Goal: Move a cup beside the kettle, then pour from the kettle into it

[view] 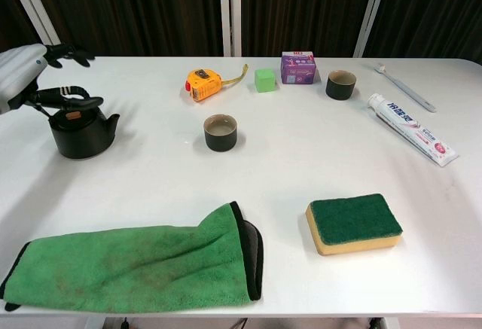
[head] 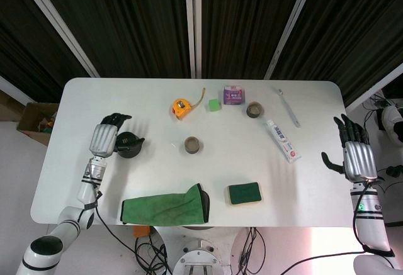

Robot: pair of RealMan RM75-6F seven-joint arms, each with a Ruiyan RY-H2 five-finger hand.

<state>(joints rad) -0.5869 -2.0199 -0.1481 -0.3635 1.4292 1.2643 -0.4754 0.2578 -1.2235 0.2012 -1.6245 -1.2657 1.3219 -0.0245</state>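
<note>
The black kettle (head: 129, 146) (view: 81, 131) stands upright at the table's left side. My left hand (head: 104, 138) (view: 22, 73) hovers just left of it and above its handle, fingers spread, holding nothing. A dark cup (head: 192, 145) (view: 220, 132) stands mid-table, well to the right of the kettle. A second dark cup (head: 254, 109) (view: 340, 84) stands at the back right. My right hand (head: 356, 155) hangs open beyond the table's right edge, shown only in the head view.
At the back lie an orange tape measure (view: 202, 86), a green cube (view: 264, 80) and a purple box (view: 298, 67). A toothbrush (view: 407, 87) and toothpaste tube (view: 410, 138) lie right. A sponge (view: 354, 223) and green cloth (view: 135, 265) sit near the front edge.
</note>
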